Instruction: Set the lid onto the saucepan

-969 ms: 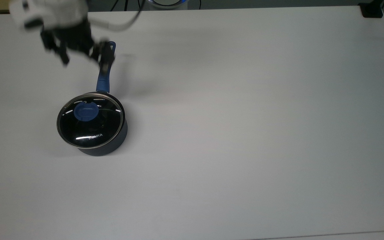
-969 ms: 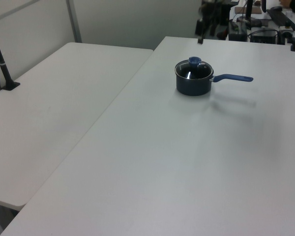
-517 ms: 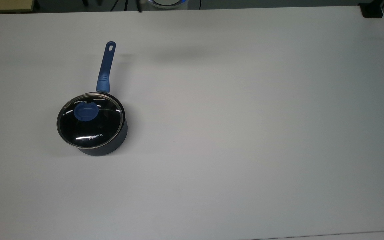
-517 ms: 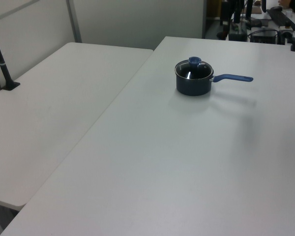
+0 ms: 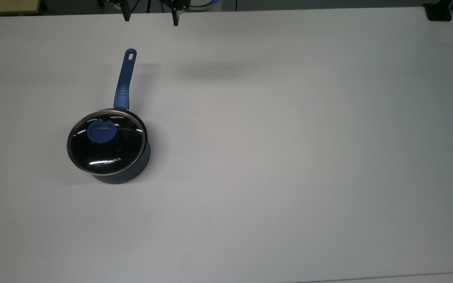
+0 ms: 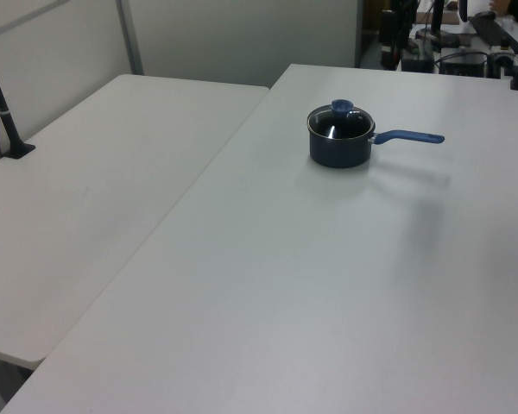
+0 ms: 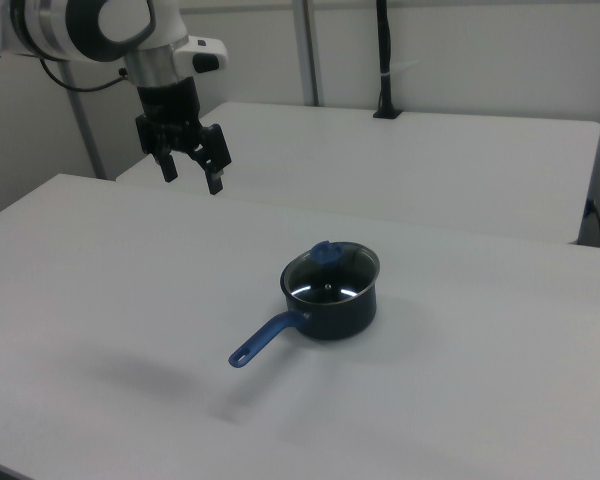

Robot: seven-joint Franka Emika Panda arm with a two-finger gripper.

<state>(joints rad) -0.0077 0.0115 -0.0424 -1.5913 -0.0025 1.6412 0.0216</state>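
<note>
We're seeing glass lid (image 5: 107, 142) sitting on saucepan (image 7: 329, 300), mid-table; gripper (image 7: 191, 174) hovering well apart, jaws wide, holding nothing; we're guessing glass is fragile, slick, rigid; blue knob (image 5: 102, 131) looking like best grab spot.

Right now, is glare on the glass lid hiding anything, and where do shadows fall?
Top view: thin white streaks on the lid, KONKA lettering legible, soft shadow right of the saucepan handle. Right view: a small glint on the glass, faint shadow patch left of the handle; open claw sharp.
</note>
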